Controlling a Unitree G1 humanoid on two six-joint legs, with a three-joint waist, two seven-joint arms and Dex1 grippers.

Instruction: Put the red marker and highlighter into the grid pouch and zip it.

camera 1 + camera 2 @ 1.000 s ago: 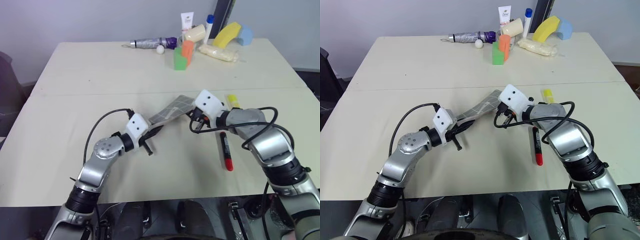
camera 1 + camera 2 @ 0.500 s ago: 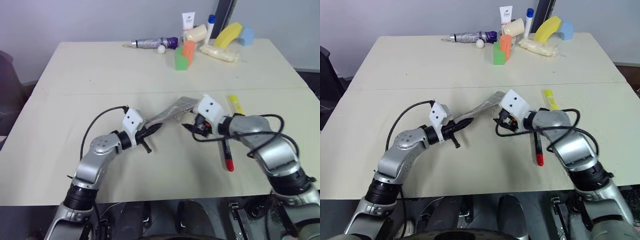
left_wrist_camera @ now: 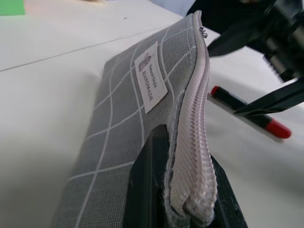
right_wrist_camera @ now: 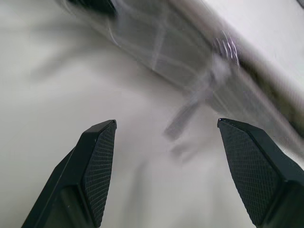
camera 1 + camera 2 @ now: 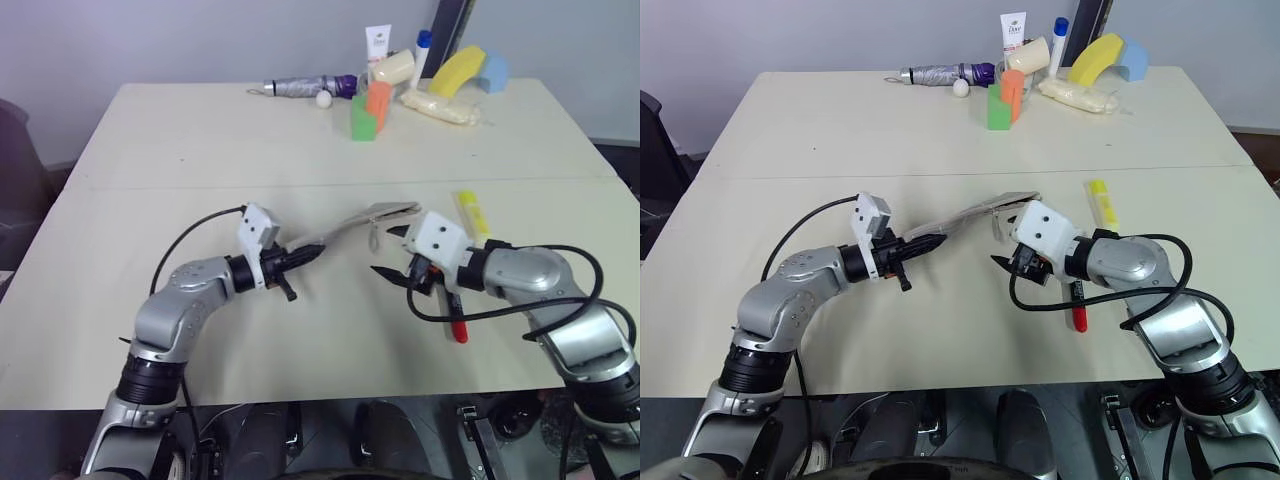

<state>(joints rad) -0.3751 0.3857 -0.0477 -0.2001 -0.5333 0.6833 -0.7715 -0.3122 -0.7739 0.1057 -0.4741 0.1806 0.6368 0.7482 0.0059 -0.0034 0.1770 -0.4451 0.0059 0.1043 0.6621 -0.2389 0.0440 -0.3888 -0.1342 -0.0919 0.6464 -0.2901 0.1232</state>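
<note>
So the left gripper (image 5: 300, 257) pinches the grid pouch (image 5: 352, 225) aloft, right gripper (image 5: 397, 252) hangs open beside it; probably the zipper pull gets grabbed next.

The grey, white-gridded grid pouch (image 5: 352, 222) hangs tilted at frame centre; the red marker (image 5: 456, 317) lies lower right; the yellow highlighter (image 5: 470, 213) lies above it.
</note>
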